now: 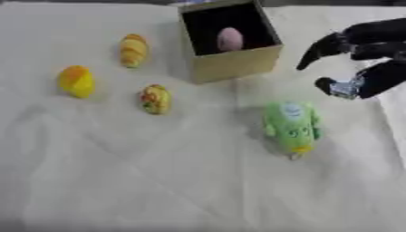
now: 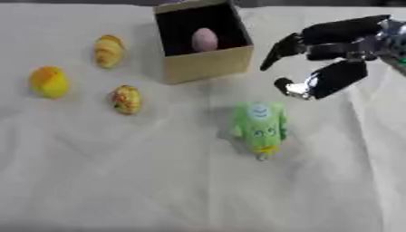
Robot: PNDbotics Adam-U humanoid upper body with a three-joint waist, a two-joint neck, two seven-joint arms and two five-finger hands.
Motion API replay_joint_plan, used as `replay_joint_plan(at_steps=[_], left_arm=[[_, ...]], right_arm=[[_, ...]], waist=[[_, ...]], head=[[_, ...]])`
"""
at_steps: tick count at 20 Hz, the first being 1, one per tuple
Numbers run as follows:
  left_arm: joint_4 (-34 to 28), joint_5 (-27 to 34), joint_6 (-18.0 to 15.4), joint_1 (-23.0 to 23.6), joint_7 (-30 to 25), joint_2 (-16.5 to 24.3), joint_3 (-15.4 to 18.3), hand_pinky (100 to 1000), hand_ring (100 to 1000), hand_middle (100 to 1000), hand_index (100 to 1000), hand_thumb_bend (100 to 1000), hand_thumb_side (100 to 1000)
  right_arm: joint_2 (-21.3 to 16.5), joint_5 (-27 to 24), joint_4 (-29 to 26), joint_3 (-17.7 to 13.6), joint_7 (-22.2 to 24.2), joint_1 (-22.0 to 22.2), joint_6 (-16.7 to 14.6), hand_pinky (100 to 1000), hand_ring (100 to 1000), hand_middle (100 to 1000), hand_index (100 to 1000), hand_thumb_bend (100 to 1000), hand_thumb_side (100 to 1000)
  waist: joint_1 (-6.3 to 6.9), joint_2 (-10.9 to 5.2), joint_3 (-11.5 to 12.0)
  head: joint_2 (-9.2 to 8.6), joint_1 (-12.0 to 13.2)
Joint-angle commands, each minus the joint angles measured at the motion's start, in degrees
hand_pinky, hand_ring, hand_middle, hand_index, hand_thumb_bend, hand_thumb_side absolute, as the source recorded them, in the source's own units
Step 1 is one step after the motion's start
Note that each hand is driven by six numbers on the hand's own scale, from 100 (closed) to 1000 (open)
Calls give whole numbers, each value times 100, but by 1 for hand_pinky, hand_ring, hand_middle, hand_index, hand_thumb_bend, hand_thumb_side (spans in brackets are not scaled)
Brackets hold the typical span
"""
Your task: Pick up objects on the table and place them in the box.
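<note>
A brown cardboard box stands open at the back centre, with a pink egg-shaped thing inside it. Left of the box lie a yellow-orange striped piece, a yellow-orange fruit-like piece and a small red-yellow-green piece. A green toy with a face and yellow tip lies right of centre. My right hand hovers to the right of the box, above and right of the green toy, fingers and thumb spread with nothing between them. My left hand shows in neither view.
A wrinkled white cloth covers the table. Its near half holds nothing but folds and most of the green toy.
</note>
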Motion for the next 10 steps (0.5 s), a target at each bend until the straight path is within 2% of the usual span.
replay_joint_plan(at_steps=[1,5,10], left_arm=[[-69,8,-10,-32,-18,161,13,852,608,621,799,255,757],[-68,12,-11,-34,-18,154,15,852,608,622,799,254,758],[-71,16,-8,-40,-25,151,6,852,608,622,799,253,759]], right_arm=[[4,-3,68,49,199,-106,71,913,927,843,908,100,572],[60,-103,25,56,471,-52,97,916,927,834,904,122,488],[81,-18,-51,20,490,12,35,913,919,827,901,111,511]], waist=[[12,-107,8],[18,-97,13],[17,-86,1]], head=[[-6,-14],[-12,-5],[-18,1]])
